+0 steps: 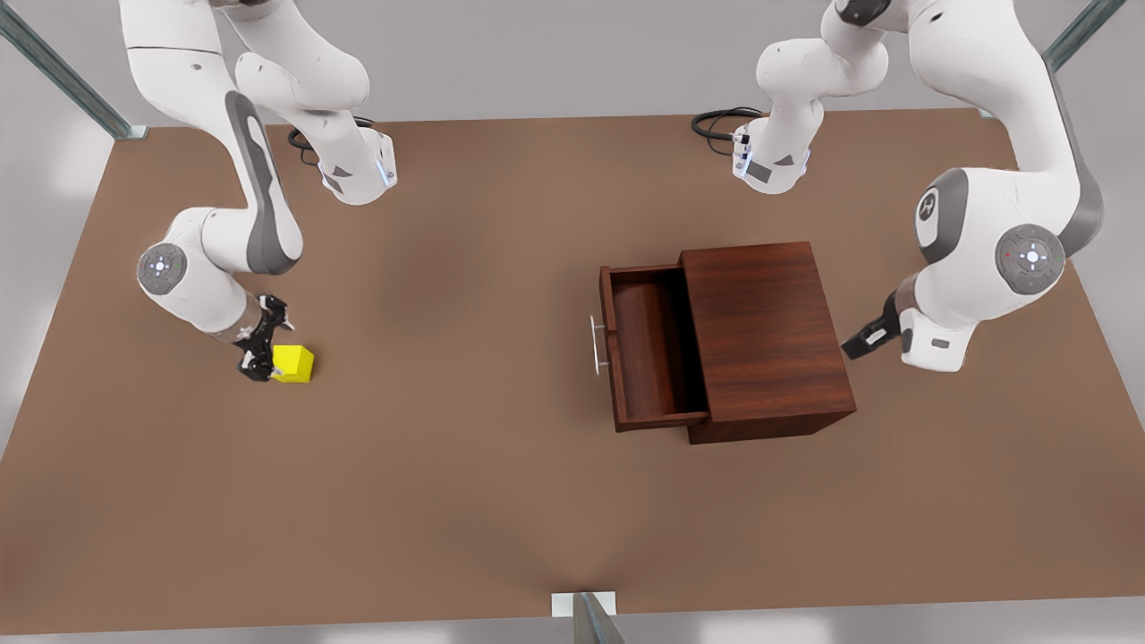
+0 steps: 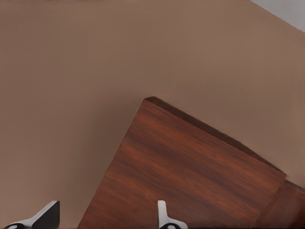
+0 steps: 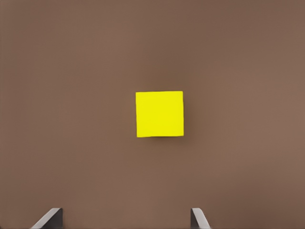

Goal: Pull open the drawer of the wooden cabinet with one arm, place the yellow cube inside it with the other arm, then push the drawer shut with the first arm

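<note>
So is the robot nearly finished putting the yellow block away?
Not yet. The drawer of the wooden cabinet is already pulled open. The right hand is open over the yellow cube, which sits on the table, not gripped. The left hand waits open behind the cabinet. Left: grab, drop it in, shut the drawer.

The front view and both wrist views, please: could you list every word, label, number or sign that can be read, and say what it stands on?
There is no readable text.
The arm at the front view's right carries a small round emblem on its joint, too small to read.
The wooden cabinet, its open drawer, the yellow cube and the table are all unmarked.
</note>
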{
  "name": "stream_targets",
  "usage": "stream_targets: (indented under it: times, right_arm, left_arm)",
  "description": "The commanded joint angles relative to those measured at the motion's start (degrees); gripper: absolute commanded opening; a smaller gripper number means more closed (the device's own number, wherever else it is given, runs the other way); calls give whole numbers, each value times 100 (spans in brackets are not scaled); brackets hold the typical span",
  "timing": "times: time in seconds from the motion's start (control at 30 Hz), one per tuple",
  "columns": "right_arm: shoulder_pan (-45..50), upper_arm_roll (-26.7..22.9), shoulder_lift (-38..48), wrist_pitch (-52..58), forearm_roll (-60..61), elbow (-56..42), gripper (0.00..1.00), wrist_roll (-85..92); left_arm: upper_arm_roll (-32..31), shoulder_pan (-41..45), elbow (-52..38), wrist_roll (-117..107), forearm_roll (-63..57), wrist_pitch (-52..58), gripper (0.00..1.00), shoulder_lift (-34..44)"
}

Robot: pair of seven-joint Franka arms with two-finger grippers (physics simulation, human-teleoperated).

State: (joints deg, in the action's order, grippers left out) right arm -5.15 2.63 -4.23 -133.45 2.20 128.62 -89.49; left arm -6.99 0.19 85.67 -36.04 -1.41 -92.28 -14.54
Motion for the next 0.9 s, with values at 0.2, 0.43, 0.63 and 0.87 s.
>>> stream_targets:
  times: [0.2, 0.43, 0.63, 0.87]
  right_arm:
    - [-188, 10, -544, -1201, -414, 49, 100, -42]
    - [-338, 1, -693, -1157, -924, 392, 100, -174]
    - [-364, 10, -922, -1430, -1099, 515, 100, -157]
    - [-479, 10, -1150, -1605, -1319, 489, 100, -174]
  left_arm:
    - [40, -626, -174, 3586, 141, -924, 100, -664]
    - [22, -564, -94, 3586, 132, -941, 100, -735]
    - [22, -564, -59, 3586, 124, -950, 100, -735]
    - [22, -564, -15, 3577, 124, -1003, 100, -744]
